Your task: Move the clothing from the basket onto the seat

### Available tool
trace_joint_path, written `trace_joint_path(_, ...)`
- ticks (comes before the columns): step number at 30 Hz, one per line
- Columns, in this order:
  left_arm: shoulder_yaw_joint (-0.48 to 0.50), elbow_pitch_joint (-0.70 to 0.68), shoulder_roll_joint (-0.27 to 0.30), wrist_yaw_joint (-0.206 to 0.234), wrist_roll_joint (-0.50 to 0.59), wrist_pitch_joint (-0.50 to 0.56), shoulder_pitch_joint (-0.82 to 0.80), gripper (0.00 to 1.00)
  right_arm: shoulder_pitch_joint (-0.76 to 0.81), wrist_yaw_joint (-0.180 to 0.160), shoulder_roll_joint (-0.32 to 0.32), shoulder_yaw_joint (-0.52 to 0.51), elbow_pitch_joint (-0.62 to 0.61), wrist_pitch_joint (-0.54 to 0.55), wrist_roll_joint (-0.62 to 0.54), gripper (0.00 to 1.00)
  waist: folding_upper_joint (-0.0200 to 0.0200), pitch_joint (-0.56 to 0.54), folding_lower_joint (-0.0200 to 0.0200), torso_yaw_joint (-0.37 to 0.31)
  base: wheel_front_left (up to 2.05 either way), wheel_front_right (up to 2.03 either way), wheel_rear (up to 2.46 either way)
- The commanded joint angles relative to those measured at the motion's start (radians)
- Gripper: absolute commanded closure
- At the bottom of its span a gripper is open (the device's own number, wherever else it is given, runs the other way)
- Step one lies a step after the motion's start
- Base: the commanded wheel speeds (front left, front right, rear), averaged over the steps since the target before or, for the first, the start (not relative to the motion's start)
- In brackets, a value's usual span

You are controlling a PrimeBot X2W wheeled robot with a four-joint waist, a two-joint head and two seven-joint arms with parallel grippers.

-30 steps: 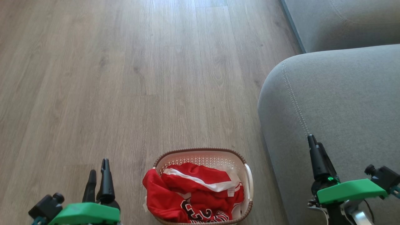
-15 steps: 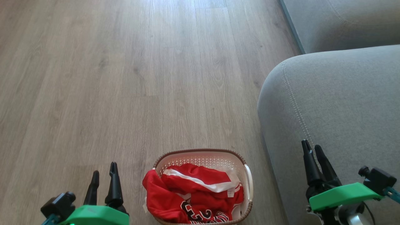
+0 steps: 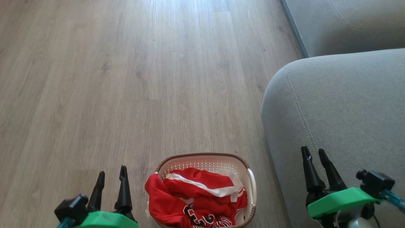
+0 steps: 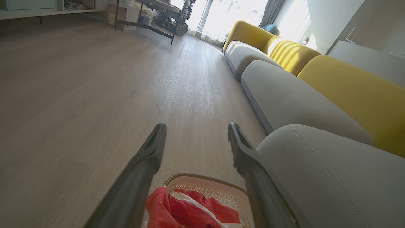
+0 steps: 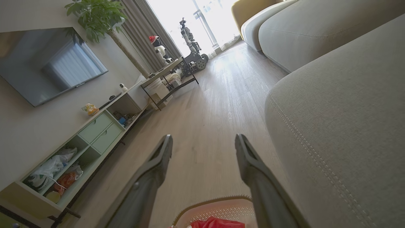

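Head camera, looking down: a white basket (image 3: 202, 155) with a brown woven-look rim stands on a pale wooden floor (image 3: 126, 79) at the bottom centre. The red clothing (image 3: 193, 202), with white trim and black numerals, is heaped inside it, and one fold spills over the basket's left rim. The grey seat (image 3: 341, 104) rises on the right, just beside the basket. The left gripper (image 3: 112, 171) hovers over the floor to the basket's left, fingers parted and holding nothing. The right gripper (image 3: 313, 149) appears against the seat's rounded corner, fingers likewise parted and empty. Left wrist camera: the two dark fingers stand wide apart, with the basket's far rim and the red clothing low between them. The seat runs along the right, backed by yellow cushions (image 4: 348, 91). Right wrist camera: the fingers are spread with nothing between them. The basket's rim and a scrap of red clothing sit at the bottom edge, and the seat is close on the right. A television (image 5: 47, 66), a shelf unit (image 5: 95, 126) and a potted plant (image 5: 95, 15) line the wall on the left.
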Motion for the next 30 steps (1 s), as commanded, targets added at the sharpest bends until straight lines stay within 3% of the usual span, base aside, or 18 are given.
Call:
trace_joint_path(1, 0.018, -0.027, 0.018, 0.009, 0.030, -0.014, -0.016, 0.00, -0.010, 0.006, 0.002, 0.005, -0.029, -0.013, -0.035, 0.00, 0.0000, -0.001, 0.0000, 0.000, 0.00, 0.00, 0.00)
trace_joint_path(30, 0.014, 0.014, 0.014, 0.031, 0.322, -0.099, -0.005, 0.00, 0.010, 0.008, 0.068, -0.049, -0.005, -0.018, -0.450, 0.00, 0.0000, -0.012, 0.0000, 0.000, 0.00, 0.00, 0.00)
